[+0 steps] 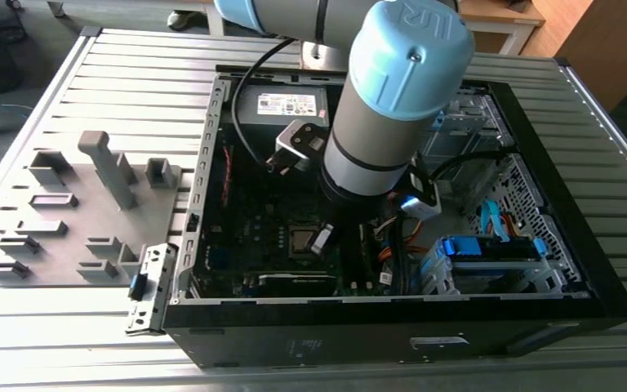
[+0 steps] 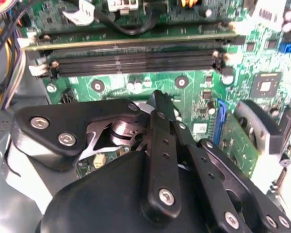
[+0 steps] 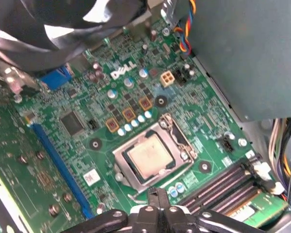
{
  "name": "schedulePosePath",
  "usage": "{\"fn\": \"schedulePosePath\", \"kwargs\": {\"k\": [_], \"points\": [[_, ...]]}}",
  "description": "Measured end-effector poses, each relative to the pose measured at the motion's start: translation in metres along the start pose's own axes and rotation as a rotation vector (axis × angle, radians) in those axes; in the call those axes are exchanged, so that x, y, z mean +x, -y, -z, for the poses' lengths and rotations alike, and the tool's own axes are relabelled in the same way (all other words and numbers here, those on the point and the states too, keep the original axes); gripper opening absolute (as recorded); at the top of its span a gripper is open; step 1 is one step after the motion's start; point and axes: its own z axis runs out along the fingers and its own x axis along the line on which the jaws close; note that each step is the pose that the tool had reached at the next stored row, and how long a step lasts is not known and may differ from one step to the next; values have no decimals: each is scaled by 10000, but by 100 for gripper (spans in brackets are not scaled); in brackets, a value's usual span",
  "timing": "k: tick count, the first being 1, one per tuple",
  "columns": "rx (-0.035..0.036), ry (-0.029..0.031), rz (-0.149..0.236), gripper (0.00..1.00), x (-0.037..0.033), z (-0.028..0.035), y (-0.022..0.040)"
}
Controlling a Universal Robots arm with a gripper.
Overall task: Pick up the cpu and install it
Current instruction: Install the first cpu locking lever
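Blocks of grey plastic rise from a tray (image 1: 74, 269) at the exterior view's left, lying on a ribbed metal table (image 1: 619, 163) just beside an open black computer case (image 1: 401, 343). Inside the case, further toward the exterior view's right, the green motherboard (image 1: 259, 220) lies flat, with a silver power supply (image 1: 281, 104) against the far wall. The arm (image 1: 390, 106), with its pale blue joint cap, reaches down into the middle of the case and covers much of the board. In the first wrist view the cpu (image 3: 149, 156) sits inside the square metal-framed socket (image 3: 177, 133) near the middle of the board, its dull silver face up and level, its edges in line with the frame. The gripper (image 3: 157, 195) hangs over the board just beside the socket's edge, on the side where the long black memory slots (image 3: 223, 187) run. Its fingers (image 3: 158, 193) are pressed together into one narrow black tip, with nothing pinched between them. Whether that tip touches the socket frame or hangs above it cannot be told. The second wrist view shows the gripper (image 2: 157, 97) from behind, its black links meeting at one point, the board and the memory slots (image 2: 136, 60) beyond it. At the exterior view's right, a metal drive cage (image 1: 488, 253) with blue plastic parts fills that end of the case.
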Motion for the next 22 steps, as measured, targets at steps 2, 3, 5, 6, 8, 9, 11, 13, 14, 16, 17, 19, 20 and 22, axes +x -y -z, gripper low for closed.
{"fn": "schedulePosePath", "kwargs": {"k": [2,3,5,6,8,9,11,13,14,16,17,19,20,22], "points": [[10,5,1,11,22,-2,-39],[14,6,1,11,27,-3,-54],[14,8,-1,11,28,-5,-70],[14,8,0,11,28,-6,-70],[18,4,-2,11,26,-10,-68],[20,0,-16,11,24,-11,-64],[28,-4,-65,11,17,-14,-54],[39,-13,-128,11,8,-15,-41],[44,-16,-162,11,2,-15,-32],[50,-17,-236,11,-9,-16,-16],[52,-15,-278,11,-14,-17,-8],[53,-5,-367,11,-22,-25,4],[54,-2,-418,11,-24,-32,7],[58,2,-506,11,-24,-47,9]]}}
